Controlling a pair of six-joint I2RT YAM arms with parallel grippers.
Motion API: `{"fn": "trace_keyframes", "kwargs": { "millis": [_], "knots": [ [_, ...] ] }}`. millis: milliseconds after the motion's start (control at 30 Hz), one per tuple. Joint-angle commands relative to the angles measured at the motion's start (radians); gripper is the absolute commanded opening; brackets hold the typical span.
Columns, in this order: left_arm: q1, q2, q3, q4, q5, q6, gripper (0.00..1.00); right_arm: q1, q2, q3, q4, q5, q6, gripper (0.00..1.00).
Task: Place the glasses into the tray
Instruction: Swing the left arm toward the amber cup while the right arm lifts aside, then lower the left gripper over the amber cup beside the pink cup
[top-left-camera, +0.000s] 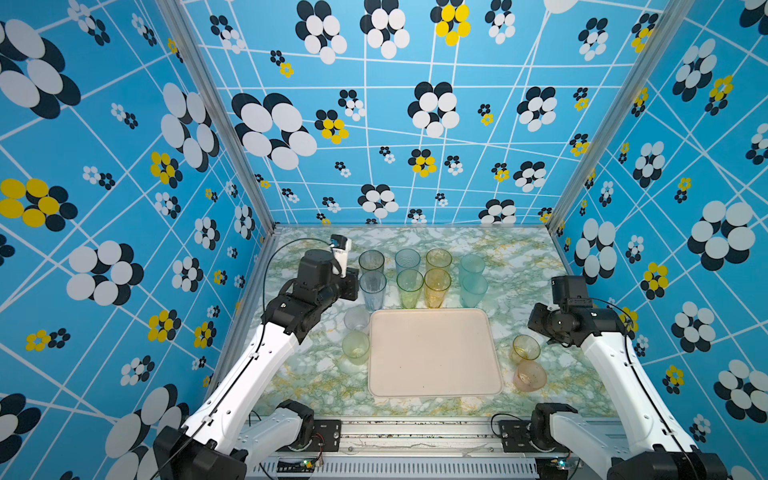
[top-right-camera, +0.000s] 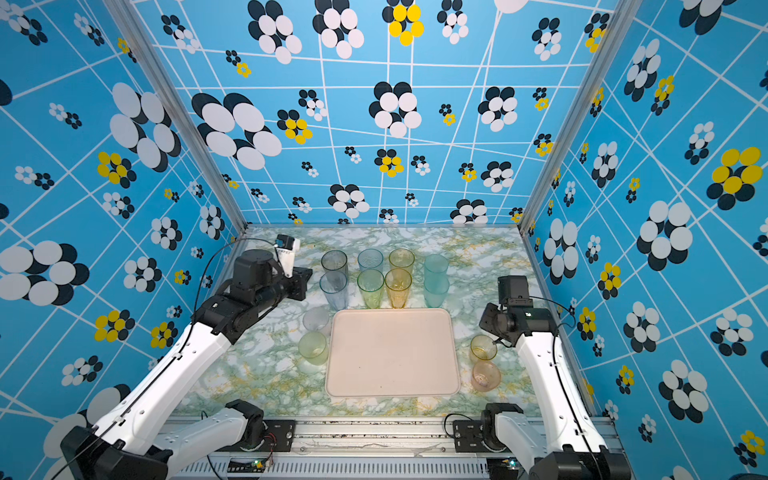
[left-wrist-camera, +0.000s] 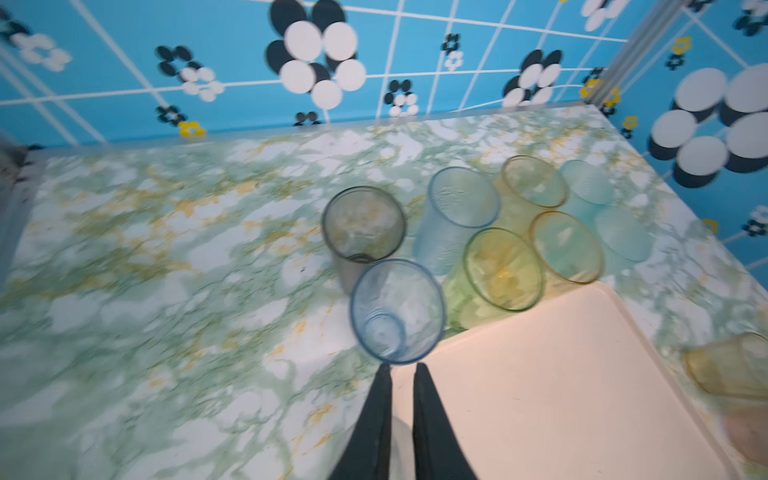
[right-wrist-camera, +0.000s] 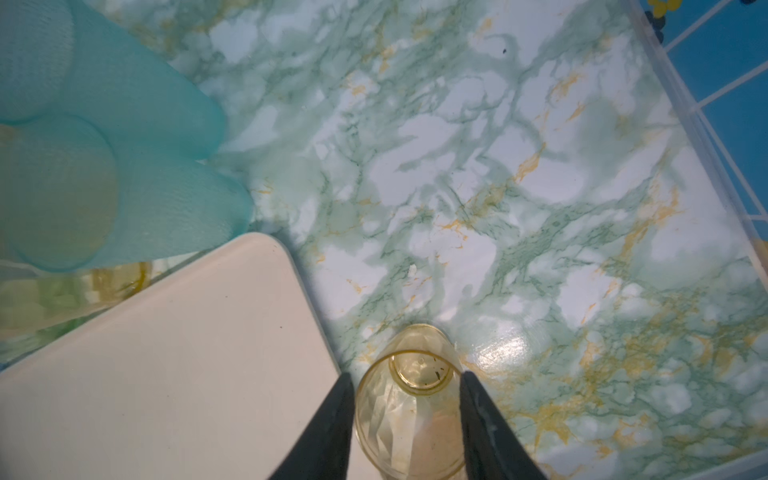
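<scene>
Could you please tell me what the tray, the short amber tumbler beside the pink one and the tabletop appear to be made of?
Tray: probably moulded plastic, matte cream; even colour, rounded corners, no sharp reflections.
Short amber tumbler: translucent, glossy, faceted walls; plastic or glass, I cannot tell which.
Tabletop: likely a printed marble-look film or laminate, glossy, with a bright glare patch.

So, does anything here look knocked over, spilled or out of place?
Nothing stands out. The glasses all stand upright on the table, none tipped and no spill visible. The tray lies flat and square among them, empty apart from a few tiny dark specks.
</scene>
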Motion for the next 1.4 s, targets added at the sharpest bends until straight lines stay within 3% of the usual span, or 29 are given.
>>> {"fn": "trace_keyframes", "kwargs": {
  "millis": [0, 100, 267, 467, 667, 967, 1367],
  "knots": [
    [-0.199, 0.111, 0.130, -0.113, -0.008, 0.047, 0.13, -0.015, 0.049, 0.087, 0.032, -0.018, -0.030, 0.48],
    [-0.335, 0.264, 0.250, -0.128, 0.036, 0.049, 0.13, -0.056, 0.104, 0.127, 0.064, -0.055, -0.052, 0.49],
    [-0.484, 0.522, 0.449, -0.156, 0.097, 0.048, 0.11, -0.253, 0.124, 0.118, 0.148, -0.212, -0.069, 0.49],
    [-0.585, 0.784, 0.660, -0.144, 0.182, 0.027, 0.11, -0.444, 0.195, 0.097, 0.244, -0.390, -0.048, 0.50],
    [-0.626, 1.017, 0.886, -0.145, 0.247, -0.010, 0.11, -0.444, 0.209, 0.014, 0.347, -0.456, -0.004, 0.50],
    [-0.637, 1.247, 1.140, -0.229, 0.272, -0.034, 0.11, -0.444, 0.160, -0.037, 0.370, -0.462, -0.007, 0.50],
    [-0.658, 1.349, 1.240, -0.271, 0.292, -0.047, 0.14, -0.444, 0.108, -0.041, 0.369, -0.464, -0.013, 0.50]
  ]
}}
